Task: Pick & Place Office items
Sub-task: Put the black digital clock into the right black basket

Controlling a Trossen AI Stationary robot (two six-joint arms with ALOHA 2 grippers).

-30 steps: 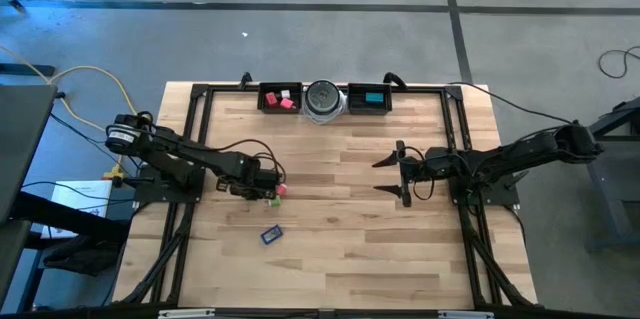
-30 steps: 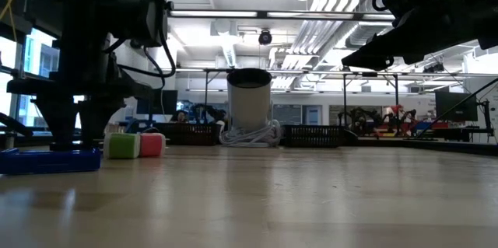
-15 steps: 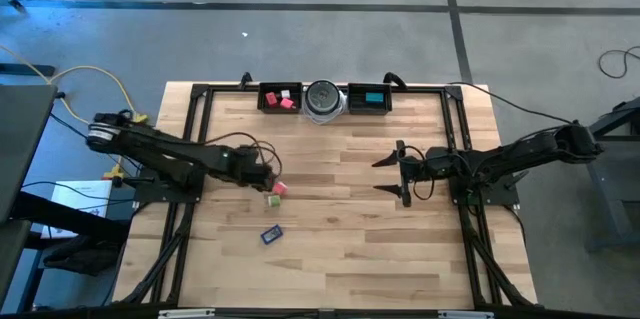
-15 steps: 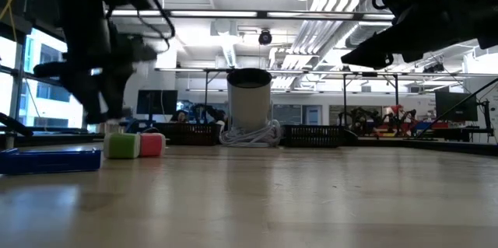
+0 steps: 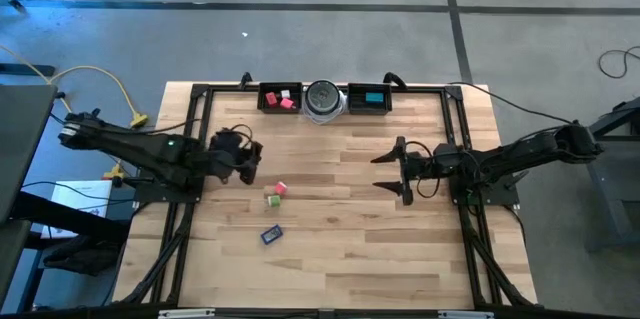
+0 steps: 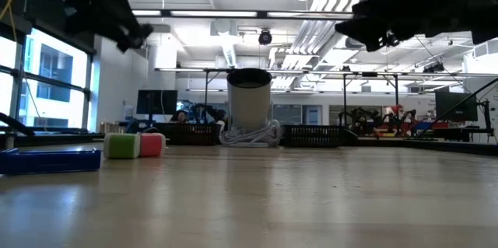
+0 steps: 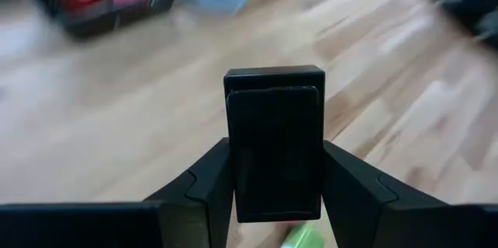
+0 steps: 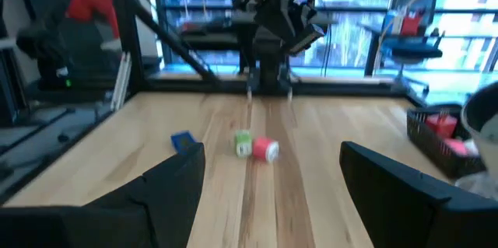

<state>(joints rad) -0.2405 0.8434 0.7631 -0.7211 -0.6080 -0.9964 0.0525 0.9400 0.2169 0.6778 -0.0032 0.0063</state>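
High view: your left gripper [image 5: 243,156] is up off the wooden bench [image 5: 330,249], near the left side; whatever it carries is not clear from here. The small green cube [image 5: 271,199] and red block [image 5: 281,188] sit touching each other just beside it, with the blue flat piece [image 5: 271,233] near them toward the front edge. The right gripper [image 5: 392,172] waits mid-bench, fingers spread wide, nothing between them. Low view: the green cube [image 6: 121,145] and red block [image 6: 152,144] are side by side on the bench, blue flat piece [image 6: 48,159] nearer the camera. Left wrist view: the left gripper [image 7: 274,182] is pinching a black rectangular bar [image 7: 275,151] upright between its fingers, high over the bench. Right wrist view: the spread right gripper [image 8: 270,172] looks across at the cube, block and blue piece, well apart from all of them. Risk, I'd judge: the bar is smooth and tall in the pinch, so a fast swing toward the back trays could let it rotate or slip out.
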